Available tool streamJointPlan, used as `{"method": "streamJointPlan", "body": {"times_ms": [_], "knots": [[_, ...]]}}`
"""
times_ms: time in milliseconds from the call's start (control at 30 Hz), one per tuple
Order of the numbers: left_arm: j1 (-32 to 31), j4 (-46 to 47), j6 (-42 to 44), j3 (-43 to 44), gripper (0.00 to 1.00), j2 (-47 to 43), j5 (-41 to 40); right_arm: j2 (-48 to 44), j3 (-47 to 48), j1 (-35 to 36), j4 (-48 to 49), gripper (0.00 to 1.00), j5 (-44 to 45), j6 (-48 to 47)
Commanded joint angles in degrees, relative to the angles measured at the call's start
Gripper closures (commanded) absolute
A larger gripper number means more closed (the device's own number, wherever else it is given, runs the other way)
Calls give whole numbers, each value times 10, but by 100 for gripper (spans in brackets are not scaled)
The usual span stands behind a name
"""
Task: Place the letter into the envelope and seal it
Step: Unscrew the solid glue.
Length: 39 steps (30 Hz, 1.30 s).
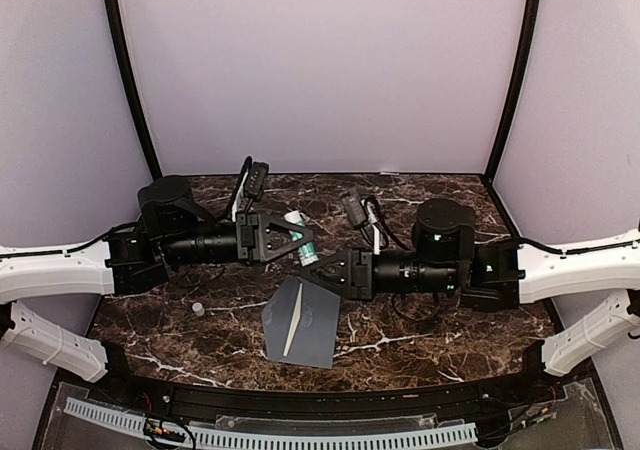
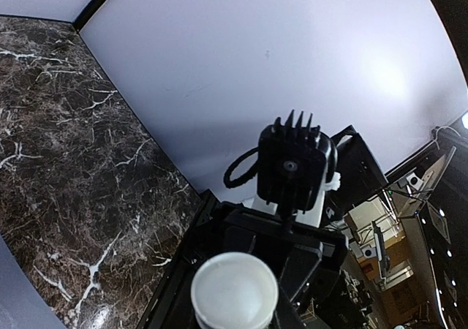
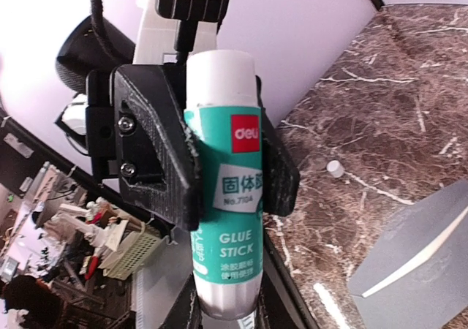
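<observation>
Glue stick (image 3: 223, 197) gripped by left claw (image 1: 300, 242), right claw (image 1: 323, 267) clamping its end; envelope (image 1: 318, 322), small white cap (image 1: 198, 309) nearby.

A grey-blue envelope (image 1: 314, 332) lies flat on the dark marble counter (image 1: 420, 342), a thin cream sliver of letter (image 1: 293, 327) showing across it

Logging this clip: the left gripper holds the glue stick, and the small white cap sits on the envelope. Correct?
Not quite. The left gripper does hold the glue stick, but the small white cap lies on the bare marble table, apart from the envelope; the top external view shows it.
</observation>
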Motion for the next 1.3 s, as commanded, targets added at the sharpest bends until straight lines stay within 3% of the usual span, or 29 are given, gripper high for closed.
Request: {"method": "streamJointPlan", "body": {"times_ms": [0,333,533,900,1000,1267], "knots": [[-7,57,40,-12,100,-30,103,-8,-29,-35,167,99,-79,81],[-7,97,36,-31,100,-61,133,20,-54,-45,302,99,-159,150],[-7,109,29,-34,100,-69,106,25,-54,-46,296,96,-159,151],[-8,-21,41,24,100,-60,-30,-33,11,-42,41,63,-59,8],[-7,-119,28,59,100,-45,-82,-41,34,-26,-46,55,6,-34],[-7,-188,-4,65,100,-41,-149,-12,99,31,-183,47,149,-98]]}}
